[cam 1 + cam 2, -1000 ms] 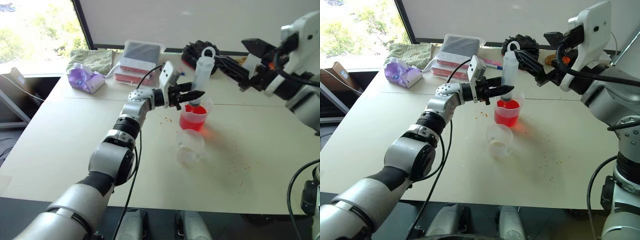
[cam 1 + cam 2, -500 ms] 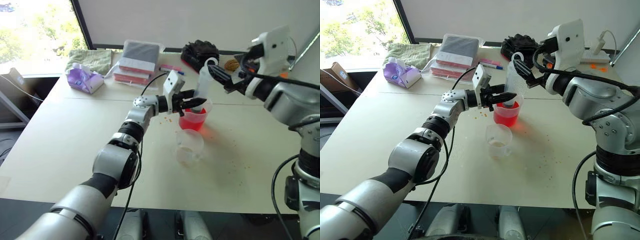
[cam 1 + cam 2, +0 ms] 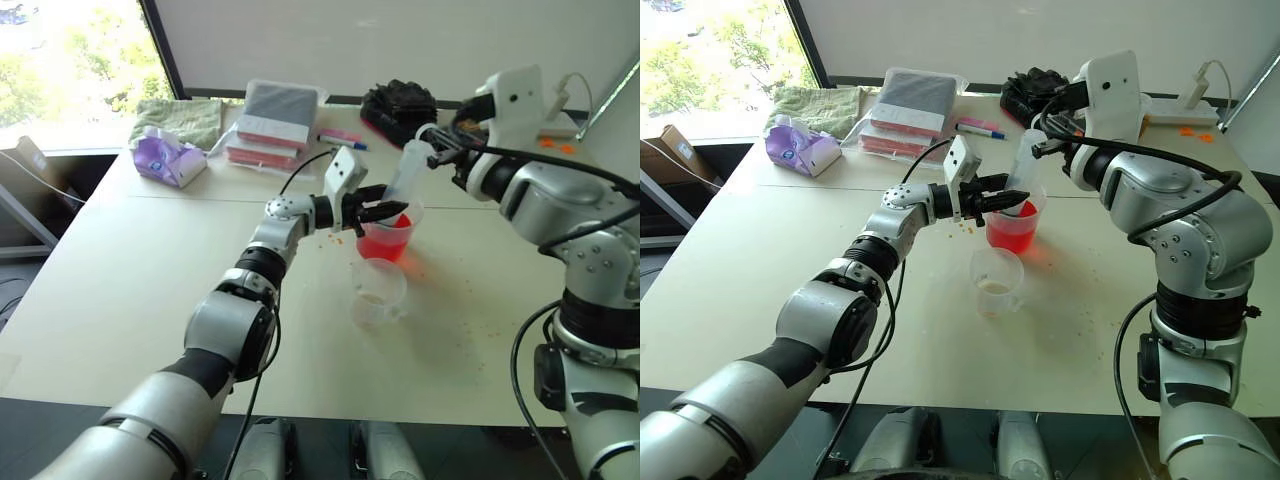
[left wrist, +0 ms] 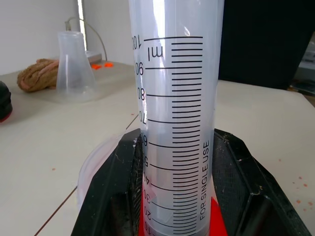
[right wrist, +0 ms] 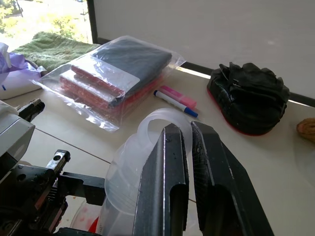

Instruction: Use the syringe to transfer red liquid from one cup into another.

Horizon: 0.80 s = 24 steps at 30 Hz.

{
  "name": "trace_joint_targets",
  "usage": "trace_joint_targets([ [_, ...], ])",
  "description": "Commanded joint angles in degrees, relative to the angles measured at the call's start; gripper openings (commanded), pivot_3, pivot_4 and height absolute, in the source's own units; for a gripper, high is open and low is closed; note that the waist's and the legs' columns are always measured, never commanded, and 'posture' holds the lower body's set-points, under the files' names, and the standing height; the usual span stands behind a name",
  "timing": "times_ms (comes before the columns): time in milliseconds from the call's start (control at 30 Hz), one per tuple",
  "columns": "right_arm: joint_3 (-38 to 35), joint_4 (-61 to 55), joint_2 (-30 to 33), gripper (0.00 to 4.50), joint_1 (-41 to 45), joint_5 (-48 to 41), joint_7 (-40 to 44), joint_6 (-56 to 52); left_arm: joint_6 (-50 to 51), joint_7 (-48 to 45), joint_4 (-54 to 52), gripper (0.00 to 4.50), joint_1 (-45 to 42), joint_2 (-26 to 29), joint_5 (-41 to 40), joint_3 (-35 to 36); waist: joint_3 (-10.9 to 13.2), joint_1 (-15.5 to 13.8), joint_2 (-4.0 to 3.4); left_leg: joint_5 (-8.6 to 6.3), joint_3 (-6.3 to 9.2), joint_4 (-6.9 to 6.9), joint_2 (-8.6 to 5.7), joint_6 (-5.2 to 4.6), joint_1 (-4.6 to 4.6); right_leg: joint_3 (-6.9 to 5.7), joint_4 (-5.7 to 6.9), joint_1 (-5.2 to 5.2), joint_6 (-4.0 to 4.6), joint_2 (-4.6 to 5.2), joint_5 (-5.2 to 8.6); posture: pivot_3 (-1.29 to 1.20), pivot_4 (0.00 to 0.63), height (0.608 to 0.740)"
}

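We find the left tool point(image 3: 385, 210) clamping the syringe point(image 3: 403, 176) barrel over the wider cup point(image 3: 388, 232); the right tool point(image 3: 437, 147) pinches its far-top plunger ring, axis leaning right.

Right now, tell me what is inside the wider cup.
The wider cup holds red liquid, with the syringe standing tip-down in it. The left gripper covers the syringe's lower end, so its tip is hidden.

Clear plastic tube syringe point(image 4: 174, 123): translucent white, black graduation lines and lettering. Red liquid point(image 3: 1012, 228) in the wider clear plastic beaker point(image 3: 1030, 212); smaller clear beaker point(image 3: 997, 281) colourless. Cream tabletop point(image 3: 760, 260) speckled with orange flecks at right. Upper left: purple packet point(image 3: 800, 147), green towel point(image 3: 820, 103). White marker pen point(image 5: 175, 99), blue tip.
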<state>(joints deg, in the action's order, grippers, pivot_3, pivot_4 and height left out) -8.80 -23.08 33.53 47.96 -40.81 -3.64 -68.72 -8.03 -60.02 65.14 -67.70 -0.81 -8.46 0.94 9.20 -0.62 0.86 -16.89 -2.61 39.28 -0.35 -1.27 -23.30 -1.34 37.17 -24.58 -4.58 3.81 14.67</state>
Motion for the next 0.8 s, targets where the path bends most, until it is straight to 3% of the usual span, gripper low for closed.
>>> trace_joint_targets([
  [33,-1.1,-1.6,-2.0,0.05,2.8,1.3,-0.8,-0.6,-2.2,-0.8,-1.5,1.45,-0.5,-0.9,-0.3,0.3,0.0,0.0,0.0,0.0,0.0,0.0,0.0,0.0,0.0,0.0,0.0,0.0,0.0,0.0,0.0,0.0,0.15,0.74],
  [467,8.0,-7.0,2.8,0.05,2.1,11.9,6.3,3.3,-3.6,-1.5,-1.0,1.45,1.6,-2.5,0.1,-0.1,0.0,0.0,-0.01,-0.02,0.0,0.0,-0.01,-0.03,-0.02,-0.1,-0.02,0.0,0.0,0.0,0.0,0.0,0.15,0.74],
  [800,7.5,-6.7,2.9,0.05,2.4,16.7,9.1,4.2,-4.8,-2.8,-1.8,1.45,5.0,-2.9,1.0,-1.7,0.0,0.0,-0.03,-0.02,0.01,0.0,-0.01,-0.03,0.0,-0.11,-0.02,0.0,0.0,0.0,0.0,0.0,0.15,0.74],
])
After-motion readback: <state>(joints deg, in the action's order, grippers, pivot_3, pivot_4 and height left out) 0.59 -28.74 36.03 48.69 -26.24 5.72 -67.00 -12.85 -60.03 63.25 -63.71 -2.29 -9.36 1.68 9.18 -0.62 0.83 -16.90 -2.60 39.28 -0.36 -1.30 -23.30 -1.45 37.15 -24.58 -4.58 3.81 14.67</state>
